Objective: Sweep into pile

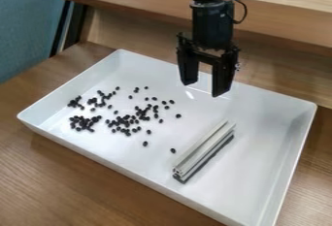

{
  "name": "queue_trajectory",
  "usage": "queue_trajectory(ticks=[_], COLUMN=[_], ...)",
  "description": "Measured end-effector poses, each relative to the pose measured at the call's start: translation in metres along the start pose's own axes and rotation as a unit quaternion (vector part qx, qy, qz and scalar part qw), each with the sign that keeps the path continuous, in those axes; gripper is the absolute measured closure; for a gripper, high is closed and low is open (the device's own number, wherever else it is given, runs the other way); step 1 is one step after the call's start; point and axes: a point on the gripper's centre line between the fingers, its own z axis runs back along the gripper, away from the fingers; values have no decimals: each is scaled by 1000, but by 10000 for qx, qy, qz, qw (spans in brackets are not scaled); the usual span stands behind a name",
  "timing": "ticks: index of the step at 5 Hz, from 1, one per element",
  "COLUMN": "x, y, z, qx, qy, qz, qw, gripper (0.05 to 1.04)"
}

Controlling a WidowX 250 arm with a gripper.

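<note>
Wooden surface (84, 186), white tray (259, 147) on it, black beans (118, 123) scattered left, metal bar (202, 152) right (its long axis slants lower left to upper right); spread claw (204, 89) above.

A brown wooden tabletop (71, 186) with visible grain carries a shallow, white, rectangular tray (259, 133). The tray lies flat on it, set close along the tabletop's far edge.
</note>
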Motion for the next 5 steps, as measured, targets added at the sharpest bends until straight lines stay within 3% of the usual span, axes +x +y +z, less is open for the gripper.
queue_trajectory(ticks=[2,4,5], x=[5,13,5], y=[-12,-27,-22], z=[-37,-39,-45], qx=[-50,-7,160], qy=[351,219,407], qz=[-113,-113,-16], qw=[9993,9997,9990], gripper=[86,87,86])
